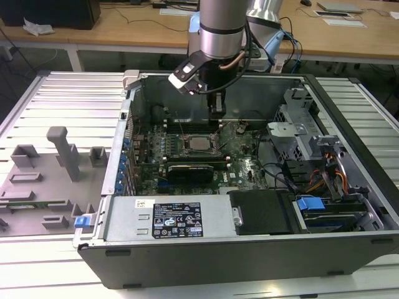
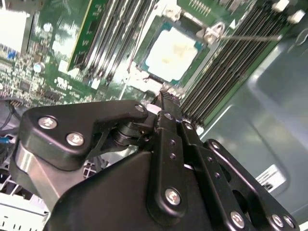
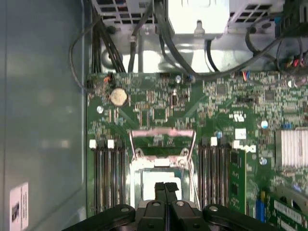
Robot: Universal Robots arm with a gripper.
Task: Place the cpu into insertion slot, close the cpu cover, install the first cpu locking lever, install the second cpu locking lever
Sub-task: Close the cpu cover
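**Claw closed just behind the seated chip**

Exterior view: the black two-fingered claw [image 1: 216,111] on a silver arm [image 1: 218,28] is seen lowered into an open dark-grey computer case [image 1: 249,261]. The case is laid on a table [image 1: 62,93] of pale ribbed metal slats. Pale wooden desks [image 1: 124,28] are seen behind it, and a grey moulded fixture tray [image 1: 37,187] is set at the exterior view's left. The cpu [image 1: 199,143], a small flat square chip with a silvery-grey top, is seated in its socket on the green motherboard [image 1: 243,165], just in front of and below the claw tips.

Second wrist view: the claw tips are held just beside the socket's edge. Whether they touch it cannot be told.

First wrist view: the claw's fingers are pressed together with nothing gripped. The cpu cover [image 3: 162,131], a thin grey metal frame with an open window, appears raised off the socket just beyond them.
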